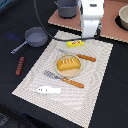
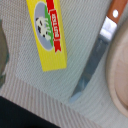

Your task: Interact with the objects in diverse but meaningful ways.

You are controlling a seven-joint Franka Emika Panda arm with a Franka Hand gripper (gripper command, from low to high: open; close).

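Black worktop (image 1: 15, 92) carries a striped mat (image 1: 95, 80); arm (image 1: 90, 17) above butter block (image 1: 76, 44), whose hand is apparently empty, whether open or closed untellable.

Yellow butter block (image 2: 48, 34) w/ red stripe & cow pic, golden bread loaf (image 1: 68, 63), red-brown sausage (image 1: 20, 65), white fish (image 1: 48, 90)

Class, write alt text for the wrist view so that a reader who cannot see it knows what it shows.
A yellow butter block with a cow picture and a red label lies on a striped placemat, apart from a knife whose steel blade meets an orange handle. The pale rim of a plate curves beside the knife.
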